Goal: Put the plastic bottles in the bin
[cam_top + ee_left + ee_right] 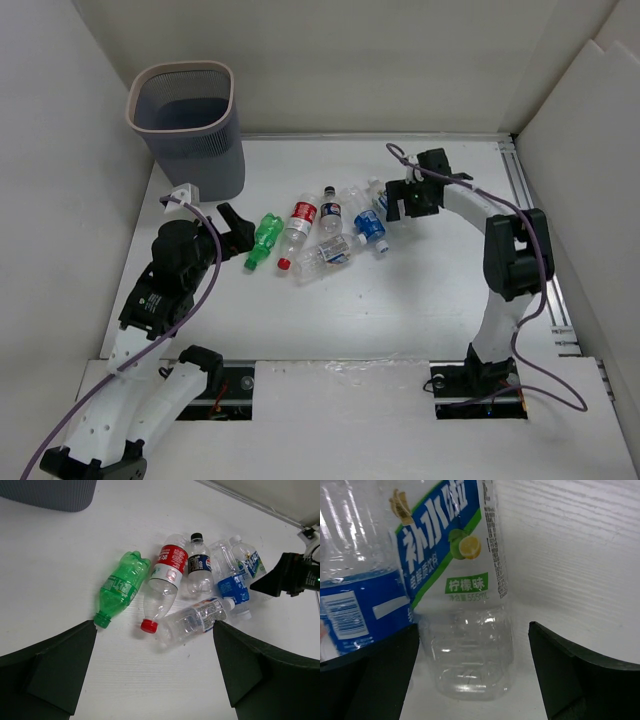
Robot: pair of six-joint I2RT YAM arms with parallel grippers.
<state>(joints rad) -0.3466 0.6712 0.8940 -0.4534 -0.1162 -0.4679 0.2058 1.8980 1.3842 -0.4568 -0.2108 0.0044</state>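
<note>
i'm taking the red-labelled bottle (298,228) as my marker; it lies on its side on the white table (400,300), red cap toward the arm bases. all six plastic bottles lie flat in one cluster around it.

the green bottle (264,236) is just beside it on the left, neck also toward the bases. the dark-labelled bottle (331,210) lies against its right side, black cap pointing away. a clear bottle (325,255) lies crosswise just right of its red cap. right of the marker, past the dark one, is the blue-labelled bottle (368,225). the pale-labelled bottle (372,193), with a lemon printed on it, is the farthest to the right and a little beyond.

the bin (200,155) stands upright beyond and left of the marker, well apart from it. from above i see no bottle in it, though its floor is in shadow.

the left gripper (240,228) hangs left of the marker, just past the green bottle, its jaws spread wide with nothing between them.

the right gripper (398,203) sits right of the marker, at the pale-labelled bottle. in its wrist view the jaws stand wide on either side of that bottle's base. there is a clear gap on one side, so i read it as not clamped. the blue label shows at the left edge there.
</note>
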